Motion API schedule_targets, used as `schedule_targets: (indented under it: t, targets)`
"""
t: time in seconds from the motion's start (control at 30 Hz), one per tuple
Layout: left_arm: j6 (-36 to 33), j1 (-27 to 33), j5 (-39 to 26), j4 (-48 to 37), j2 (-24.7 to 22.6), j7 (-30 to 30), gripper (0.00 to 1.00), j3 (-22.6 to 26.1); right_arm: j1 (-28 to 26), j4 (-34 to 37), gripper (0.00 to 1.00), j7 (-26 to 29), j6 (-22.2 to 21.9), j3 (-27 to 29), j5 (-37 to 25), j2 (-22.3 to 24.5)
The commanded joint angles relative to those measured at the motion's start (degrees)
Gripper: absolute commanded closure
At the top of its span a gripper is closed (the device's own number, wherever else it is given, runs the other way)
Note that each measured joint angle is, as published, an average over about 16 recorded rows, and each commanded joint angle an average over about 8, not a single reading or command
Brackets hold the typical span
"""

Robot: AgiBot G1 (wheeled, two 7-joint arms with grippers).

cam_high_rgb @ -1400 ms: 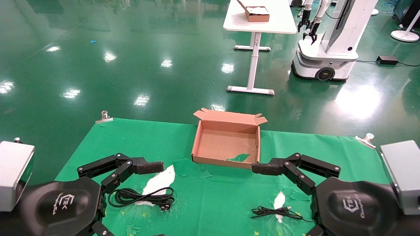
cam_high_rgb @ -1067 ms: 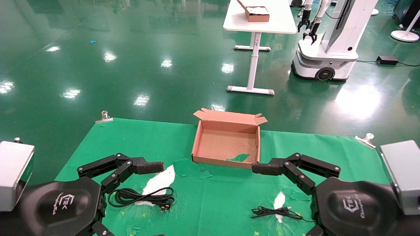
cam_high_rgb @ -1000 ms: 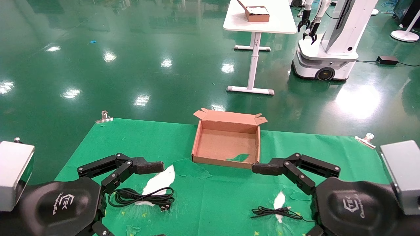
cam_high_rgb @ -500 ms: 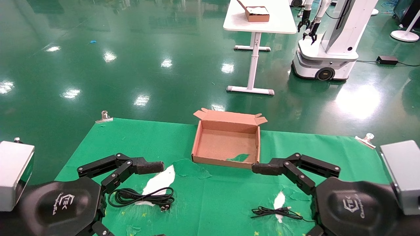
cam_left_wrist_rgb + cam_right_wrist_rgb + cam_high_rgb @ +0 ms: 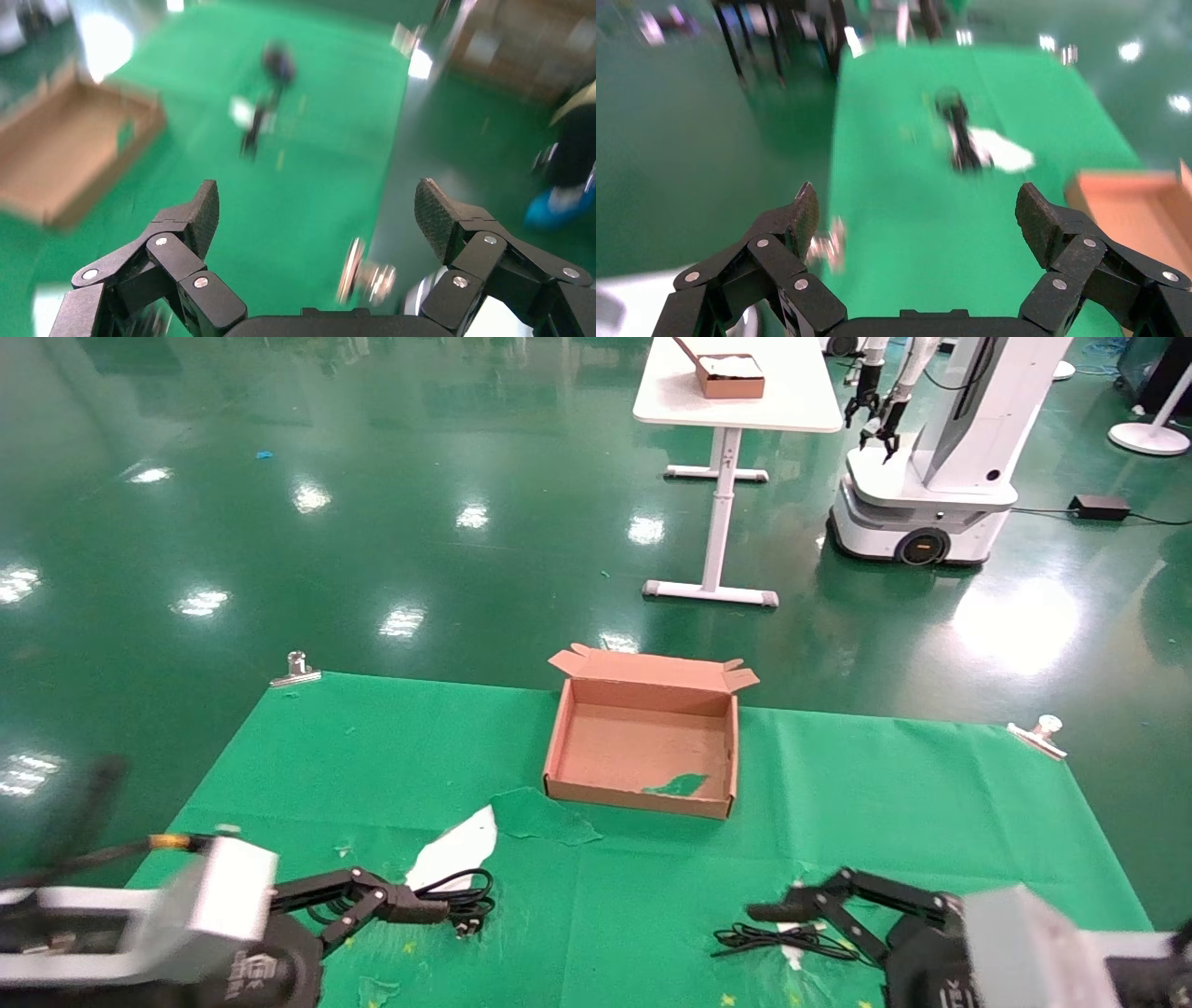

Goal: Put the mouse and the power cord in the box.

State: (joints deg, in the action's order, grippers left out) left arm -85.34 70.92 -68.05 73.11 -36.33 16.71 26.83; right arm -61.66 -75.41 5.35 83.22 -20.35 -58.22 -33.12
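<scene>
Box (image 5: 643,752) mid-cloth, power cord (image 5: 445,902) by left tool (image 5: 316,214) (open), thin cable (image 5: 778,941) by right tool (image 5: 916,210), open too.

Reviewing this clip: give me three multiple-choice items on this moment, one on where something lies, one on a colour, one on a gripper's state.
1. Where does the thick black looped power cord lie?
A. inside the box
B. on the green cloth near the left gripper
C. on the floor

2. What colour is the shallow rectangular cardboard box?
A. brown
B. white
C. blue

3. How do the left gripper's jaws stand?
A. shut on the cord
B. shut on nothing
C. open, holding nothing

Answers:
1 B: the head view shows the cord on the green table cloth by the left gripper.
2 A: its walls and floor are plain brown cardboard.
3 C: the left wrist view shows both jaws spread wide with cloth, a metal clip and some floor between them.
</scene>
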Motion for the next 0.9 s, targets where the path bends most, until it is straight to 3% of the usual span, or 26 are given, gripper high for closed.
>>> schedule_targets:
  t: [0.03,0.3,0.67,0.9]
  targets:
    - [-0.01,2.45,-5.42,-0.14,-0.79,1.4,0.0,2.2,-0.19,-0.49,0.0,-1.08,-0.91,-0.96,-3.87,0.3]
    - [1.66,9.92,-21.38,-6.41,-8.07,0.98,0.0,8.17,-2.07,-0.48,0.0,-0.41,-3.98,-3.22,-11.56,-1.64]
    - [1.89,10.77,-23.78,-7.35,-9.25,0.81,0.0,9.13,-2.16,-0.23,0.0,-0.39,-4.18,-3.52,-12.13,-2.12]
    - [6.56,12.87,-35.16,-10.68,-14.78,1.67,0.0,13.35,-2.45,-0.48,0.0,-0.25,-4.05,-3.6,-11.84,-2.73]
